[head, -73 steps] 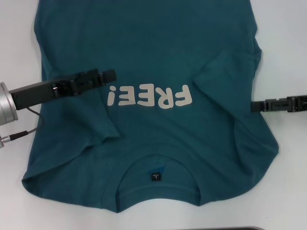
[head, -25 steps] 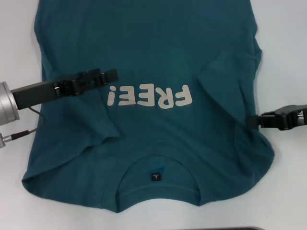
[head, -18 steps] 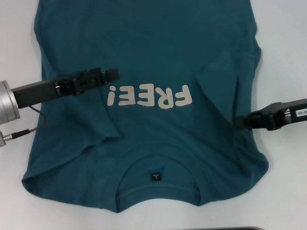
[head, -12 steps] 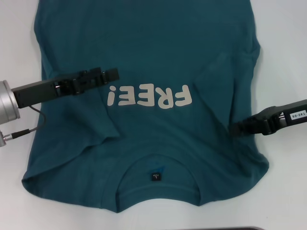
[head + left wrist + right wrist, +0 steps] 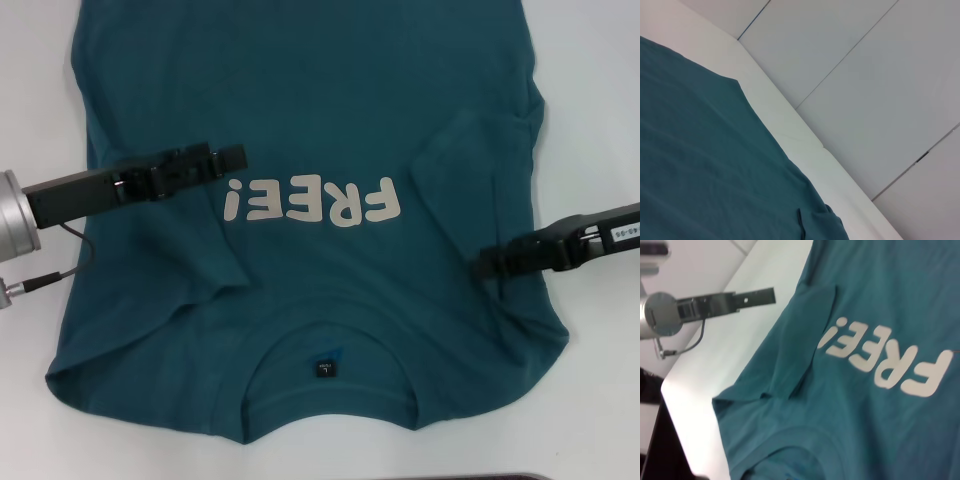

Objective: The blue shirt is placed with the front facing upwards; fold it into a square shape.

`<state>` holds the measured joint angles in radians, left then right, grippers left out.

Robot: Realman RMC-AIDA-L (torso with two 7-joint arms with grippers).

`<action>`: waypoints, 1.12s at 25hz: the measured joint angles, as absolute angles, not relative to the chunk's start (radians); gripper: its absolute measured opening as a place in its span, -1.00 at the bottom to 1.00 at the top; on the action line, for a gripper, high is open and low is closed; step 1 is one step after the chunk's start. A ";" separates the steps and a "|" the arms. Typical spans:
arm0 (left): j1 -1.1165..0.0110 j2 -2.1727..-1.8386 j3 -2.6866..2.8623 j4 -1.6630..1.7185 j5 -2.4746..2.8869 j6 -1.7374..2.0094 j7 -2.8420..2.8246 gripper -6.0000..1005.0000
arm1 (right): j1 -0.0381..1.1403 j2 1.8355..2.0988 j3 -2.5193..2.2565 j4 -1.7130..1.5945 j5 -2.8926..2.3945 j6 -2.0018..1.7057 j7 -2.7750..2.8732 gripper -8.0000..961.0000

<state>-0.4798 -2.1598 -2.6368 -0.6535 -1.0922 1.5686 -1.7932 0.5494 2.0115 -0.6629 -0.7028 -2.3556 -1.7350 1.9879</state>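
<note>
Collar of the blue shirt (image 5: 330,90) lies at the near edge, small black neck tag (image 5: 323,369) face up inside it. The shirt is spread front-up on the white table (image 5: 600,80), white "FREE!" lettering (image 5: 312,202) mid-chest, both sleeves folded inward. Right gripper (image 5: 484,264) sits on the shirt's right side, near the folded right sleeve; whether it is clenched or released cannot be told. Left gripper (image 5: 236,157) hangs over the left chest, just left of the lettering; its state cannot be told either
</note>
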 joint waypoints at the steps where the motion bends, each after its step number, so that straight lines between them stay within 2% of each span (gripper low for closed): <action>1: -0.480 -2.160 -2.637 -0.653 -1.092 1.569 -1.793 0.80 | 0.547 2.010 -0.654 -0.703 -2.356 -1.735 1.990 -0.11; 6: -0.481 -2.160 -2.637 -0.650 -1.092 1.567 -1.792 0.80 | 0.542 2.007 -0.621 -0.705 -2.356 -1.691 2.008 0.11; 11: -0.484 -2.159 -2.637 -0.639 -1.092 1.564 -1.785 0.80 | 0.548 2.028 -0.611 -0.710 -2.356 -1.573 2.034 0.34; 17: -0.485 -2.158 -2.637 -0.638 -1.092 1.567 -1.782 0.80 | 0.580 2.031 -0.606 -0.712 -2.349 -1.505 2.041 0.60; 28: -0.485 -2.160 -2.637 -0.634 -1.092 1.563 -1.780 0.80 | 0.602 2.024 -0.622 -0.713 -2.348 -1.415 2.047 0.60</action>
